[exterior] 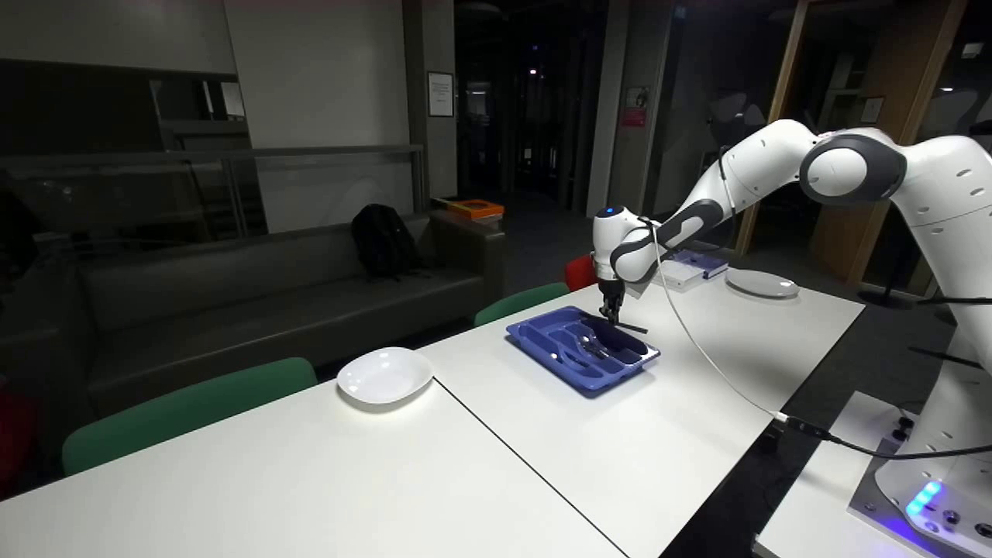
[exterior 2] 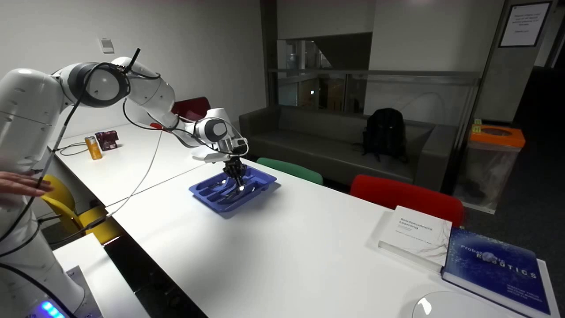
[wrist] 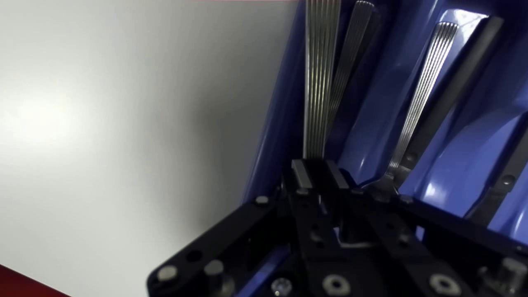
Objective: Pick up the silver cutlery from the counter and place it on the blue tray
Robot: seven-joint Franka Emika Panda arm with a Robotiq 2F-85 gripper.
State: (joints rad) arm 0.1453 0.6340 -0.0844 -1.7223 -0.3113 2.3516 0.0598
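The blue tray (exterior: 590, 383) lies on the white counter (exterior: 496, 473); it also shows in an exterior view (exterior 2: 207, 201) and the wrist view (wrist: 373, 119). My gripper (exterior: 612, 318) is low over the tray's edge compartment; it also shows in an exterior view (exterior 2: 239, 183). In the wrist view the gripper (wrist: 319, 171) is shut on a silver utensil (wrist: 319, 78) by its ribbed handle; its other end is hidden by the fingers. The handle juts past the tray's edge (exterior: 634, 328). Other silver cutlery (wrist: 425, 88) lies in the tray compartments, with dark-handled knives (wrist: 458, 84) beside it.
A white plate (exterior: 385, 377) and a grey plate (exterior: 762, 284) stand on the counter. Two books (exterior 2: 415, 236) lie near its edge. An orange can (exterior 2: 93, 147) and a dark red object (exterior 2: 107, 140) stand further along. A white cable (exterior: 697, 341) hangs from the arm. A person's hand (exterior 2: 20, 183) shows at the side.
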